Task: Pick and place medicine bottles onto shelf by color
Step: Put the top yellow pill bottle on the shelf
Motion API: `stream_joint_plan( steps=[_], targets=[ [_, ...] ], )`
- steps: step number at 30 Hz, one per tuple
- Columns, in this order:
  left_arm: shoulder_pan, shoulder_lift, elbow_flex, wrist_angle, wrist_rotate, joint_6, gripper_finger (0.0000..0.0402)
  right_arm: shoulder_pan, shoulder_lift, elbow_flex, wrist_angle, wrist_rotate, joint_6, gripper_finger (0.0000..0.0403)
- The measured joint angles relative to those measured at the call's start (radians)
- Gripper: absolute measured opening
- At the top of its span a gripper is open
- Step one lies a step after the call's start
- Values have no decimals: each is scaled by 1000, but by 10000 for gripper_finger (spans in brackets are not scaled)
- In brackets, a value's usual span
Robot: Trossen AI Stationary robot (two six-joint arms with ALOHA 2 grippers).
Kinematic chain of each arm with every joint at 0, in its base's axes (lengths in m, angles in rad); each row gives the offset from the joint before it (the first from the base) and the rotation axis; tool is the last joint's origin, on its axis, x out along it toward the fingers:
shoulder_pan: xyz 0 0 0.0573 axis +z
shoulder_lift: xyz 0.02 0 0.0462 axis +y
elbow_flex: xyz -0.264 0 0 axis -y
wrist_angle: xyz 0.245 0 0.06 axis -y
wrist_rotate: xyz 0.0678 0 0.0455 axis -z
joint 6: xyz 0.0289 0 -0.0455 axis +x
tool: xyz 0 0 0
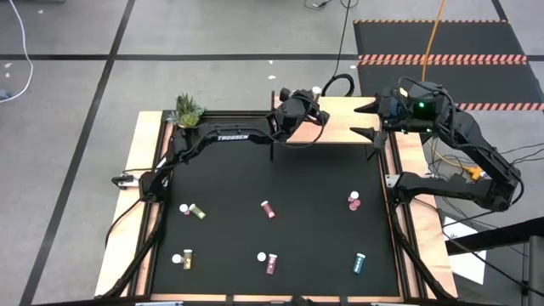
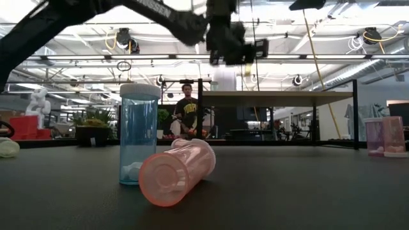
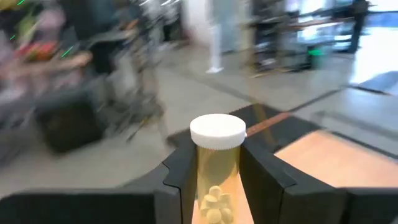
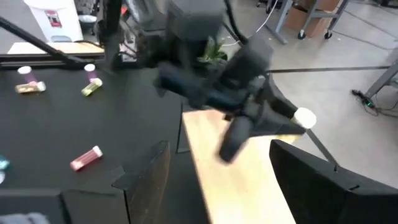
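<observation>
My left gripper [image 1: 315, 96] hovers over the far edge of the pale wood shelf [image 1: 342, 120], shut on a yellow bottle [image 3: 216, 171] with a white cap [image 3: 217, 132]. My right gripper [image 1: 367, 120] stands open at the shelf's right end, fingers pointing toward the left arm, nothing between them. Loose bottles stand and lie on the black table: yellow [image 1: 192, 210] [image 1: 183, 257], purple, red [image 1: 269, 209] [image 1: 269, 262], pink and teal [image 1: 359, 263]. In the low view a teal bottle [image 2: 139, 134] stands upright beside a pink one [image 2: 177, 171] lying on its side. My left gripper pinches the yellow bottle's body [image 3: 217, 180] between its two fingers [image 3: 181, 180], just below the cap. The fingers lie level and come from the table's near left. The bottle stands upright, its cap above the fingers, lifted clear above the shelf top [image 3: 336, 163].
A small green potted plant [image 1: 189, 110] sits at the table's far left corner. Wooden rails [image 1: 142, 161] border the table. The shelf stands on thin dark legs [image 2: 355, 121] at the far edge. The black surface between the loose bottles is free.
</observation>
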Motion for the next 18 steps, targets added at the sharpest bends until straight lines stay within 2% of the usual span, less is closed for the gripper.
stream_joint_plan(
  steps=[3, 7, 11, 18],
  targets=[
    [-31, -49, 2, -12, 104, 130, 108, -7, 51, 0, 68, 0, 0, 271],
    [-67, -121, 1, -121, 200, 202, 108, -25, 102, 0, 145, 0, 8, 271],
    [-91, -187, 2, -200, 200, 243, 108, -48, 130, 0, 211, 0, 55, 271],
    [-113, -191, 2, -229, 181, 271, 108, -49, 152, 0, 289, -53, 114, 271]
  ],
)
